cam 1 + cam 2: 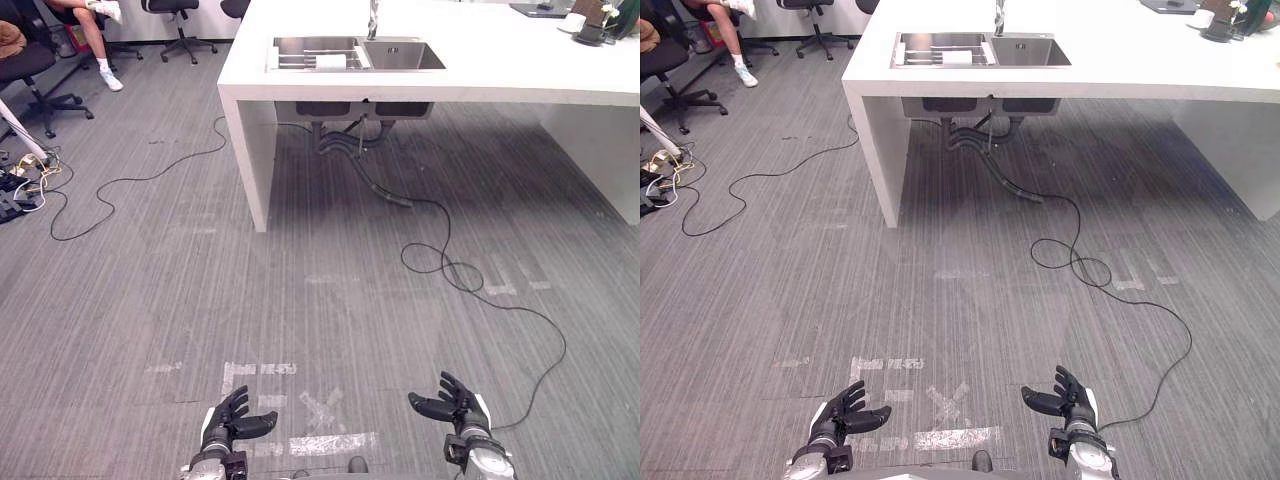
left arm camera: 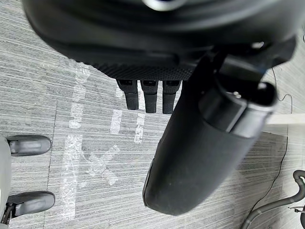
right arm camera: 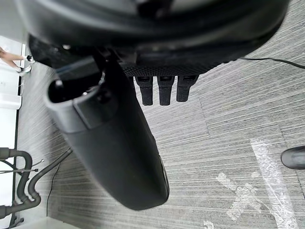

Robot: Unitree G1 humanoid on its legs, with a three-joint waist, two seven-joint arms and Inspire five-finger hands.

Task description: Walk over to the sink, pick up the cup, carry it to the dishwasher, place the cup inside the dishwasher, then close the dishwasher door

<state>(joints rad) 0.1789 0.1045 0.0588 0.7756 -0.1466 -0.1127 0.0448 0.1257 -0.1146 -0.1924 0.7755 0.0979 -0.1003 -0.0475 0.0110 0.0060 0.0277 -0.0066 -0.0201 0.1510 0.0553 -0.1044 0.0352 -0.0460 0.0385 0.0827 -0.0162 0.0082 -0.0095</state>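
Observation:
The steel sink (image 1: pixel 358 53) is set into a white counter island (image 1: pixel 400 85) some way ahead across the grey floor. A small white object (image 1: pixel 330 61), perhaps the cup, lies in the sink's left basin on a rack. A tap (image 1: pixel 373 18) rises behind the basins. My left hand (image 1: pixel 232 417) and right hand (image 1: pixel 452 403) hang low at the near edge, both open with relaxed fingers and holding nothing. In the wrist views the left thumb (image 2: pixel 200 157) and right thumb (image 3: pixel 114 148) stand over bare floor.
Pipes (image 1: pixel 345 135) hang under the sink. A thin cable (image 1: pixel 110 190) snakes over the floor at left toward a power strip (image 1: pixel 20 185). Office chairs (image 1: pixel 40 70) and a seated person's legs (image 1: pixel 95 45) are at far left. A white cup (image 1: pixel 573 22) and a plant pot (image 1: pixel 595 30) stand on the counter's far right.

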